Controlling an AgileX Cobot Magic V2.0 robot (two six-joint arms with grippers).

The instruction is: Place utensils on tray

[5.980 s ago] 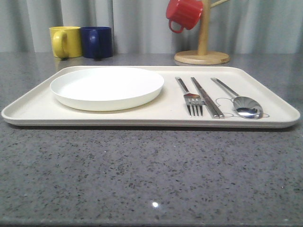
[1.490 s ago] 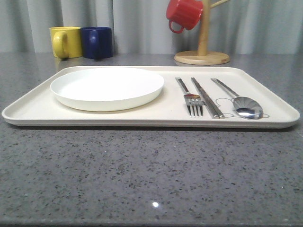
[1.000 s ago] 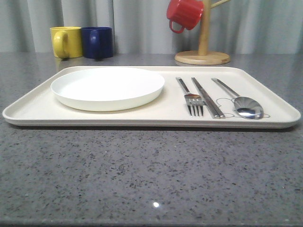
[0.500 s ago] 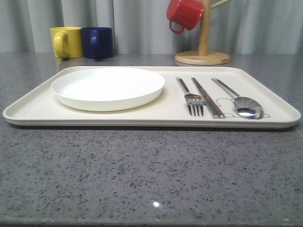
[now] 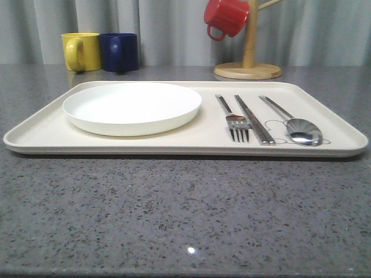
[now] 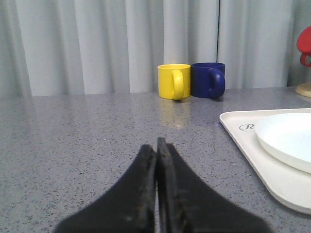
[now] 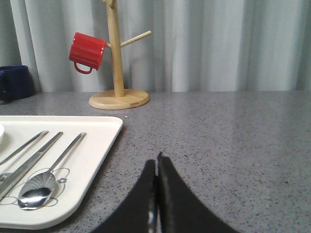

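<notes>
The cream tray (image 5: 191, 145) lies across the grey table. On its right part lie three silver utensils side by side: a fork (image 5: 233, 119), a pair of chopsticks (image 5: 253, 119) and a spoon (image 5: 293, 123). The spoon's bowl rests on the grey rabbit drawing. In the right wrist view the spoon (image 7: 46, 177) and chopsticks (image 7: 30, 163) lie on the tray (image 7: 92, 160), and my right gripper (image 7: 157, 162) is shut and empty over bare table beside the tray's right rim. My left gripper (image 6: 156, 145) is shut and empty over the table, off the tray's left end (image 6: 252, 155).
A round white plate (image 5: 132, 108) fills the tray's left half. A yellow mug (image 5: 80, 51) and a dark blue mug (image 5: 119, 51) stand at the back left. A wooden mug tree (image 5: 248, 55) holding a red mug (image 5: 225, 17) stands at the back right.
</notes>
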